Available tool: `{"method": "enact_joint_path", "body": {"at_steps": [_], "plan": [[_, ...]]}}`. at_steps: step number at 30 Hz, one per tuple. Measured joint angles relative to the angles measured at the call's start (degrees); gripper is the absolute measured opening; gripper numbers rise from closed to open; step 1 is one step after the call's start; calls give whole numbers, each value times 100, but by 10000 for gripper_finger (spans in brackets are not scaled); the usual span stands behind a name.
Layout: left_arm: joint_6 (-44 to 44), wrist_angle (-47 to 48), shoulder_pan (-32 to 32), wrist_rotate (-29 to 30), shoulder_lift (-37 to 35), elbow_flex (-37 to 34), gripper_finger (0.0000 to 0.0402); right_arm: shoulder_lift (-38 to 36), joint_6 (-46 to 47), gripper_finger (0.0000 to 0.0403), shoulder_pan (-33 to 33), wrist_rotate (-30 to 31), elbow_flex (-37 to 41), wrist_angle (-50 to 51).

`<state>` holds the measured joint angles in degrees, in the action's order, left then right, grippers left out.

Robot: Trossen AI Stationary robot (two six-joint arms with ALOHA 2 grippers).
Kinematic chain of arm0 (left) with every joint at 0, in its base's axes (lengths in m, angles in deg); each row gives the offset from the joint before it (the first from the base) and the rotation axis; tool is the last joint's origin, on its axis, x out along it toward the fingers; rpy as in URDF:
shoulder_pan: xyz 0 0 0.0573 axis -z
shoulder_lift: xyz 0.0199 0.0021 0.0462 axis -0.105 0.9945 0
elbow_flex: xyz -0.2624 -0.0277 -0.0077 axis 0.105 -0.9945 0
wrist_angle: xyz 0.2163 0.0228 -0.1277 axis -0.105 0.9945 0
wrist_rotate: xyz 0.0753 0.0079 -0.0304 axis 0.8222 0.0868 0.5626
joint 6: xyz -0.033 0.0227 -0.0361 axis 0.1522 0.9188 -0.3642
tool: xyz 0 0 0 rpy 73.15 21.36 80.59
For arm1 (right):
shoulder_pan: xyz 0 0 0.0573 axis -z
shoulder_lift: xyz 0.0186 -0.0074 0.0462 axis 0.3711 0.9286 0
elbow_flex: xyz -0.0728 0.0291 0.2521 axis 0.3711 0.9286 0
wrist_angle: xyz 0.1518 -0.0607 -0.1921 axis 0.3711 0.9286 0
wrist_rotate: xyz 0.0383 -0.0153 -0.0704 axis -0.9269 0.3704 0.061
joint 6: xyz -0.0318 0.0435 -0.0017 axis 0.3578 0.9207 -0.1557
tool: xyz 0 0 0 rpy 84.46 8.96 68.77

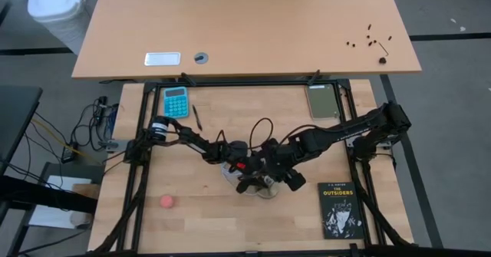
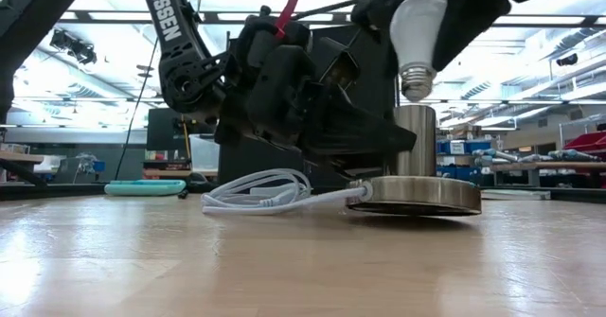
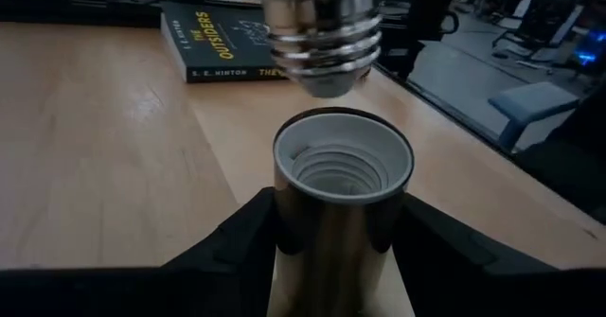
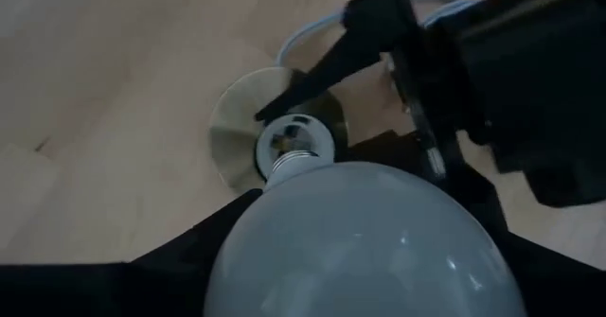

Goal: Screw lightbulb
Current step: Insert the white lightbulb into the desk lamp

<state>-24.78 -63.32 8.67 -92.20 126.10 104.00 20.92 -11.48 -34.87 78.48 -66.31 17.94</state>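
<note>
Lightbulb (image 2: 418,28) — white, frosted, metal screw base pointing down, held just above the socket's (image 3: 343,203) open mouth, not yet in. Right pincer (image 4: 365,251) clamped on the bulb's glass, fingers either side. Left pincer (image 3: 341,251) closed tight round the socket's metal barrel, holding it upright on its round base disc (image 2: 417,194). White cord (image 2: 260,192) coiled beside the disc. All near mid-front of the wooden surface (image 1: 207,211); paperback book (image 1: 340,209) at front right corner.
</note>
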Motion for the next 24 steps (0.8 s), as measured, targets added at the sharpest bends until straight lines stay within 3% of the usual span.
{"method": "enact_joint_path", "body": {"at_steps": [9,14,24], "plan": [[-627,-36,-148,-372,12,198,184,0,-13,271,-35,166,-17,130],[-686,30,-169,-779,12,335,184,0,-159,258,-20,149,-17,109],[-697,-77,-278,-1302,3,393,184,0,-104,272,-19,-336,-14,-344]]}}
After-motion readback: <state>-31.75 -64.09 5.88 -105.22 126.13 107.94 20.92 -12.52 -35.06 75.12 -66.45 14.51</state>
